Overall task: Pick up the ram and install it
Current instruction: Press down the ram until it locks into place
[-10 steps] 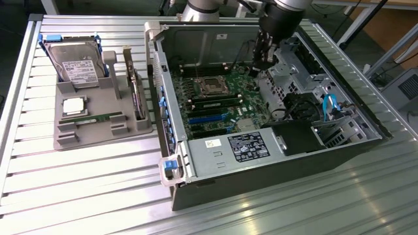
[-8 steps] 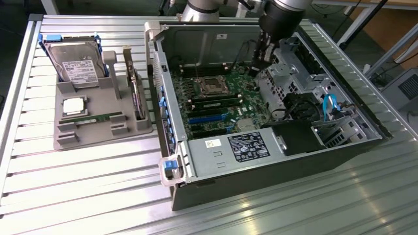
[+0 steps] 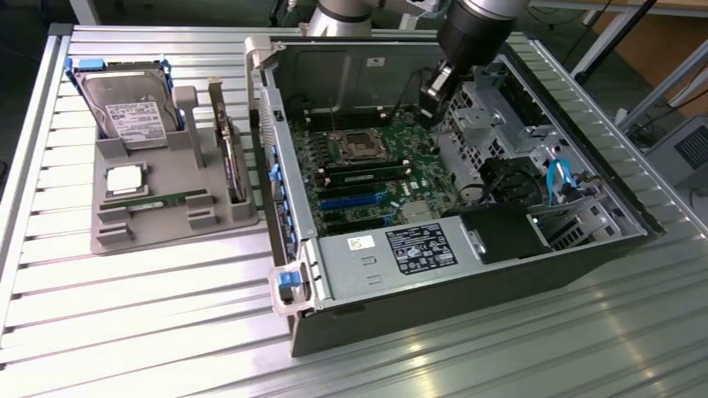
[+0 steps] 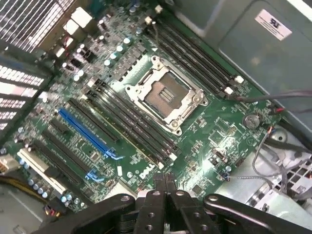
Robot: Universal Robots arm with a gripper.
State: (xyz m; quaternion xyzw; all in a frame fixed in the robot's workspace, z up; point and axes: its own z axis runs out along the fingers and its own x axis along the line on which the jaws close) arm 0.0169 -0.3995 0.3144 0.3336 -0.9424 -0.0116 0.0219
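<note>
The ram (image 3: pixel 157 201) is a thin green strip lying flat in the grey holder tray (image 3: pixel 116 236), at the exterior view's left, outside the computer. My gripper (image 3: pixel 430 109) hangs inside the open case, over the back of the motherboard (image 3: pixel 376 178) and far from the ram. In the wrist view, my gripper (image 4: pixel 165 178) has its two dark fingers pressed together, shut, with nothing between them. Below it are the motherboard (image 4: pixel 214 131), the empty processor socket (image 4: pixel 165 95) and long dark memory slots (image 4: pixel 131 124) on both sides of it.
The tray also holds a hard drive (image 3: pixel 128 104), a square silver processor (image 3: pixel 125 178) and an upright expansion card (image 3: pixel 229 149). Inside the case are a power supply (image 3: pixel 415 249), a black block (image 3: pixel 503 232) and drive cages with blue cables (image 3: pixel 559 178). Another green strip (image 3: pixel 360 175) sits among the slots.
</note>
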